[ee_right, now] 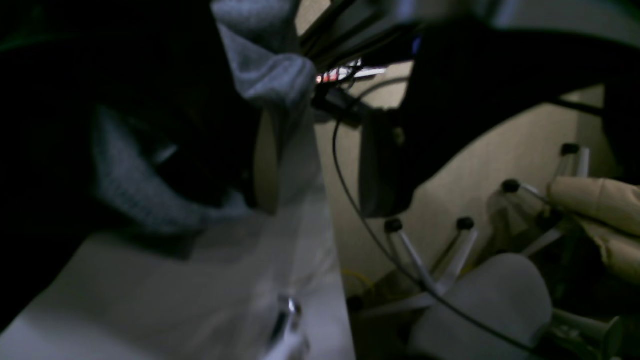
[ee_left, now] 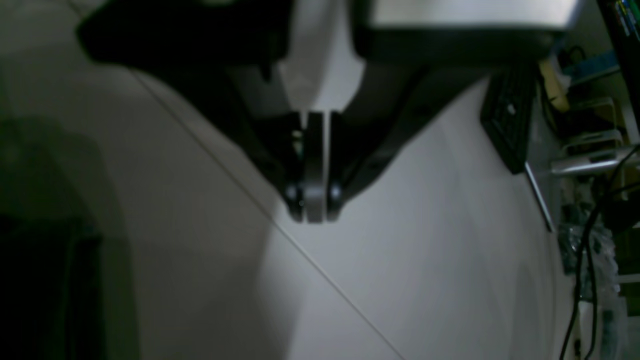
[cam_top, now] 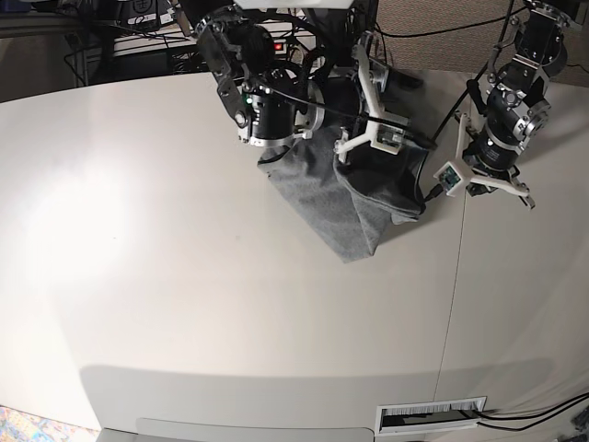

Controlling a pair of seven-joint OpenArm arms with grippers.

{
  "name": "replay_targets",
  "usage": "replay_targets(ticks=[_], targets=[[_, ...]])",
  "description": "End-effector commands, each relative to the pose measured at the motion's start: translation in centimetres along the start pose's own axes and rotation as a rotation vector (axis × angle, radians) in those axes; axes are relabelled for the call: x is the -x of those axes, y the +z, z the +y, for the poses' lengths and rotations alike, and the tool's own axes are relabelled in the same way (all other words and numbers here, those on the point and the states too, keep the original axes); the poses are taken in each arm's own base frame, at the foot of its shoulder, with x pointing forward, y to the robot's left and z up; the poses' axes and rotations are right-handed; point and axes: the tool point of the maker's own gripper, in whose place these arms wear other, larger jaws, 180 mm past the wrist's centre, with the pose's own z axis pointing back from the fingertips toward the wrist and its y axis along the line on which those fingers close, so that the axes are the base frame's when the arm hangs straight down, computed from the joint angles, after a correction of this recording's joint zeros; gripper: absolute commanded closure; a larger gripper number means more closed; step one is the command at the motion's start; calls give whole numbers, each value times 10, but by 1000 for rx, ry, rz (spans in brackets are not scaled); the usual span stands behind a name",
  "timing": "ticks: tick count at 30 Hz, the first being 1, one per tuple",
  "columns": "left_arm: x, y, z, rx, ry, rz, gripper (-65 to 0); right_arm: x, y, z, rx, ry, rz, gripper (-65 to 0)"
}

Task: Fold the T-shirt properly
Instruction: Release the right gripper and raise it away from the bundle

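t-shirt [cam_top: 345,198]: you see it bunched at the far side of the table [cam_top: 184,276], top hidden by the arm | right gripper [ee_right: 310,165]: part open, empty, beside its grey cloth (blurry) | left gripper [ee_left: 314,202]: pinched together, empty | writing: none legible

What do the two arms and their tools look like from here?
Both arms are black with silver joints and white brackets carrying small green boards. Black cables run along them. The left tool has dark fingers with grey pads; the right tool looks black with a tan pad.
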Motion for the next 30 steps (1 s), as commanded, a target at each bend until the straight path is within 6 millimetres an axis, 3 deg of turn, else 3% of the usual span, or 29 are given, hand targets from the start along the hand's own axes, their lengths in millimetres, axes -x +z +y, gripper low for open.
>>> replay_targets(ticks=[1,4,12,17,23,30], targets=[[-7,3,12,-37,-7,-30,0,-33,6,6,-9,39,-118,-275],[-7,3,12,-38,-7,-30,0,-46,10,9,19,69,-149,-275],[-8,4,23,-96,48,-35,0,-30,24,-27,249,137,-27,-275],[-14,4,21,-81,68,-70,0,-42,42,-39,315,137,-94,-274],[-20,4,10,-17,136,-102,0,-54,82,-66,458,116,-188,-274],[-44,8,-2,72,246,-226,0,-52,151,-109,689,40,-307,-274]])
